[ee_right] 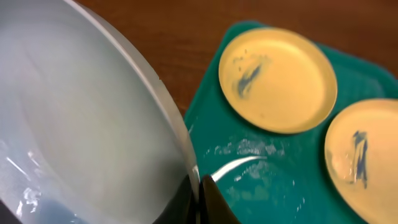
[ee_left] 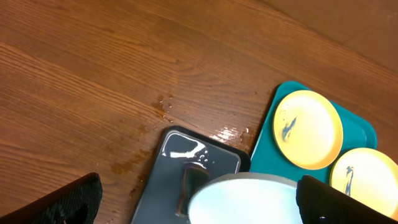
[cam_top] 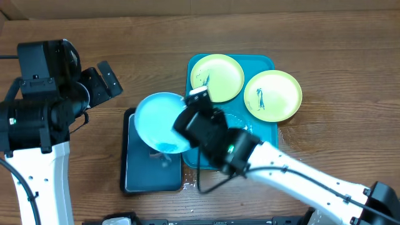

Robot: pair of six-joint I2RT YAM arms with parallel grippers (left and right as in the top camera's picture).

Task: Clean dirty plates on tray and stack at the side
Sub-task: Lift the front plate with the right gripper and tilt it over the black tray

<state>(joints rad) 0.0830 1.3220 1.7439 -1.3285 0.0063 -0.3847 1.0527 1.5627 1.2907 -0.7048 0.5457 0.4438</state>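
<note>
Wooden table [cam_top: 250,31]: two plates [cam_top: 216,77] on tray [cam_top: 270,64], right pincer [ee_right: 200,202] clamps third plate [cam_top: 159,122], left pincer [cam_top: 103,81] gapes.

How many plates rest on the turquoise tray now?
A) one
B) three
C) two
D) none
C: two yellow-green plates rest on the tray, while the right gripper holds the third plate over the dark basin.
</note>
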